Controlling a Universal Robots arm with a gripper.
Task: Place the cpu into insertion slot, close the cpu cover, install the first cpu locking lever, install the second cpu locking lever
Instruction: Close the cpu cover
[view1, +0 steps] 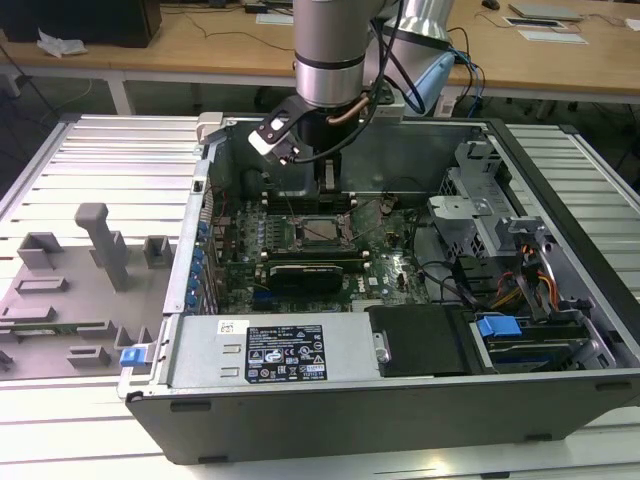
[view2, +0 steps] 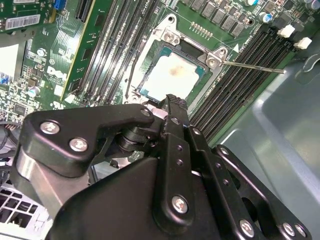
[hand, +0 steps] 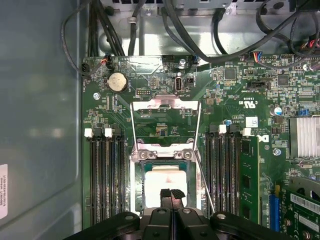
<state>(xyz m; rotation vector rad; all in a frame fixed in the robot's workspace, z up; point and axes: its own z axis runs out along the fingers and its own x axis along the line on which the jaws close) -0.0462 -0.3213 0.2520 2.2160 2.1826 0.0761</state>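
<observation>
Tool (hand: 172, 194): closest to the lens in both wrist views; black fingertips pressed together, with nothing visible between them.
Cpu (hand: 161, 184): seated flat in the insertion slot (hand: 136, 186), pale metal top showing inside the socket's frame; faintly smudged in the second wrist view.
Cpu cover (hand: 162, 155): raised open on its hinge, standing away from the chip, which lies uncovered.
Locking lever (view2: 255, 67): thin steel rod standing out from a socket corner, angled across the memory slots (hand: 105, 180); seemingly not latched.
Step in hand (a judgement): chip placed, cover still open, with the work now at the cover's edge and the levers.
Doing it well: use the closed fingertips as one blunt pusher; press on frame metal or the rod, never on the chip's bare top; push slowly and straight, keeping clear of the white slot latches on either side.
Cpu relative to tool: just beyond the fingertips, which overlap the chip's nearer edge in the first wrist view; touching or hovering, impossible to tell.
Exterior view: tool lowered into the open computer case (view1: 560, 200), near the socket at the middle of the motherboard (view1: 390, 265).
</observation>
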